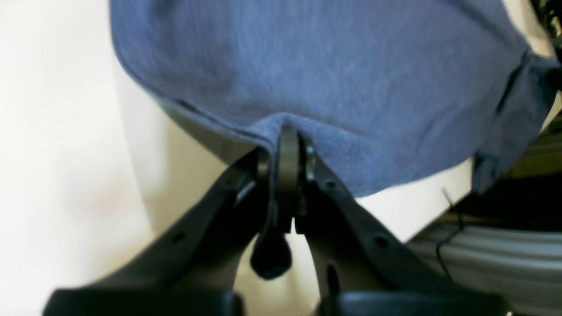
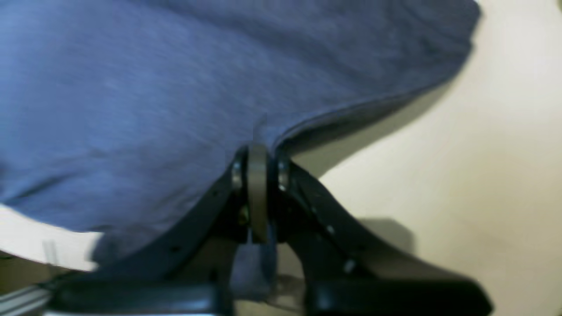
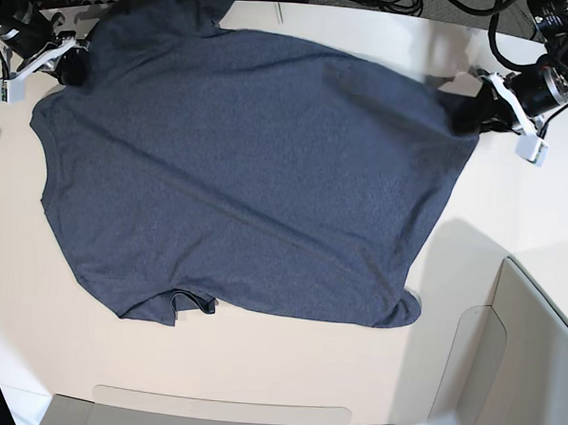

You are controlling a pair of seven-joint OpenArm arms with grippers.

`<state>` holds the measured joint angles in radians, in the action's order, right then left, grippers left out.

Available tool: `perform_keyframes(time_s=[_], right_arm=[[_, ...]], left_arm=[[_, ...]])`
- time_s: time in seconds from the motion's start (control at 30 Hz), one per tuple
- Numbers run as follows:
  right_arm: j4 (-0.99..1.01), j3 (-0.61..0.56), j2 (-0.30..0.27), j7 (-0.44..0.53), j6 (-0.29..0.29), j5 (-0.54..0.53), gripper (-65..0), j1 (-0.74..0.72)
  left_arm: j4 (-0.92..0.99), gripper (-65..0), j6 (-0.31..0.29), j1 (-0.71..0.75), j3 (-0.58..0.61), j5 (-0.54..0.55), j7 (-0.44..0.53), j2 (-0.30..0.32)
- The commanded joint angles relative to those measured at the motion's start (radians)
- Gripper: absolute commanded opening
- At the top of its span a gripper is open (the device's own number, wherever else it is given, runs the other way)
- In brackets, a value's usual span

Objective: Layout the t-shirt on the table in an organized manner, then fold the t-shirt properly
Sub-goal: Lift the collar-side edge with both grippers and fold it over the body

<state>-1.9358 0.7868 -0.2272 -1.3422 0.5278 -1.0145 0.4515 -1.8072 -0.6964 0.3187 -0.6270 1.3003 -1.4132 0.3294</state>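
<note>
The dark navy t-shirt [image 3: 248, 163] lies spread over the off-white table [image 3: 257, 363], plain side up, with no lettering showing and its neck opening toward the left edge. My left gripper [image 3: 471, 103] is shut on the shirt's far right edge. The left wrist view shows the jaws [image 1: 287, 147] pinching the cloth [image 1: 307, 66], with that edge raised well off the table [image 1: 66, 131]. My right gripper [image 3: 75, 63] is shut on the far left edge. The right wrist view shows it [image 2: 257, 164] pinching the cloth [image 2: 131, 87] above the table [image 2: 483, 153].
Grey translucent bin walls stand at the near edge [image 3: 216, 409] and the near right [image 3: 535, 340]. Cables and arm hardware crowd the far corners [image 3: 550, 36]. The table's curved far edge shows in the left wrist view [image 1: 439, 210].
</note>
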Motion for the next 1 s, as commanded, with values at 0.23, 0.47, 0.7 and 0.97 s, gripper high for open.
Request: perform_keyframes(time_s=[0.23,0.47,0.7,0.97], right_arm=[[-0.017,0.098,-0.013,-0.020,0.007,-0.074,-65.0,-0.026],[-0.017,0.102,-0.005,-0.021,0.007,-0.074,-65.0,-0.075],[0.011,0.102,0.013,-0.021,0.002,-0.068,-65.0,-0.204],[0.184,0.104,0.053,-0.016,-0.001,0.024,-65.0,-0.351]], left_arm=[[-0.016,-65.0,-0.002,-0.028,-0.049,0.055,0.017,0.027],[-0.015,-65.0,-0.002,-0.068,-0.041,0.054,0.017,0.023],[-0.009,-65.0,0.001,-0.194,-0.038,0.048,0.017,0.021],[0.094,-65.0,0.002,-0.318,-0.037,-0.110,0.017,-0.008]])
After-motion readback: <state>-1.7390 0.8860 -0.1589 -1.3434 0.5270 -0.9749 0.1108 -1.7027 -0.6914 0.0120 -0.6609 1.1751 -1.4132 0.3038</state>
